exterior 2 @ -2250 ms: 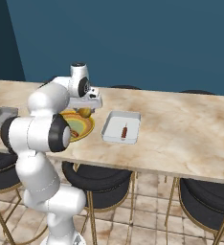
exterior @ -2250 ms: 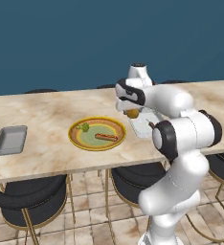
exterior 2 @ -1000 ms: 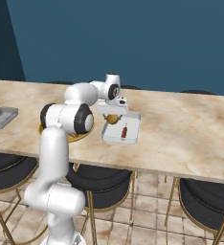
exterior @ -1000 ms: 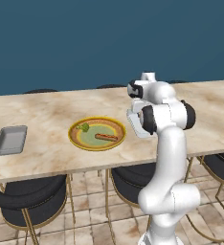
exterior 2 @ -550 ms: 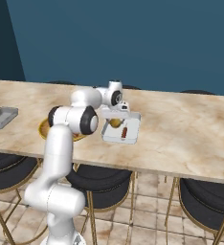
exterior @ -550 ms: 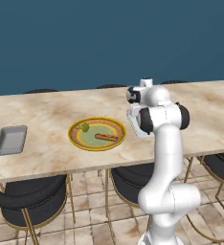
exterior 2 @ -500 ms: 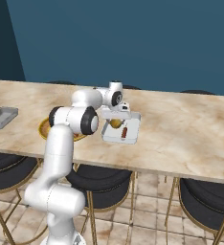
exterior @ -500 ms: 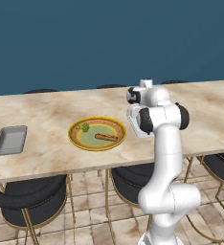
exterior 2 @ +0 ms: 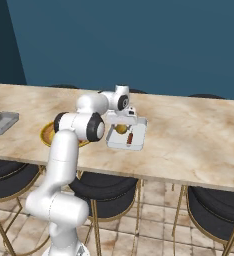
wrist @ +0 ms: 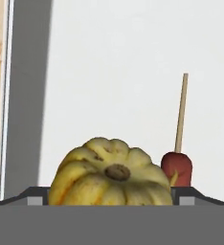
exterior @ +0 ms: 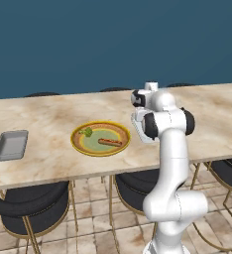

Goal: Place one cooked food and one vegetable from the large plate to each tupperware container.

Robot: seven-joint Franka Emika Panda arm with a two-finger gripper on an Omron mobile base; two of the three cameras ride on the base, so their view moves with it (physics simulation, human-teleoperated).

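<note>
Where dark blue wall point(exterior: 88, 44) backs it, long marble counter point(exterior: 38, 119).

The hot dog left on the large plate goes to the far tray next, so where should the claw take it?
Grip the hot dog across its middle, from straight above. It lies flat and long on the large plate, apart from the green vegetable, so both sides look free.

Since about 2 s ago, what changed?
The arm swung from over the large plate to the right tray, carrying the yellow squash between its fingers; it now hangs over that tray beside the skewer. Plate food and left tray stayed put.
</note>
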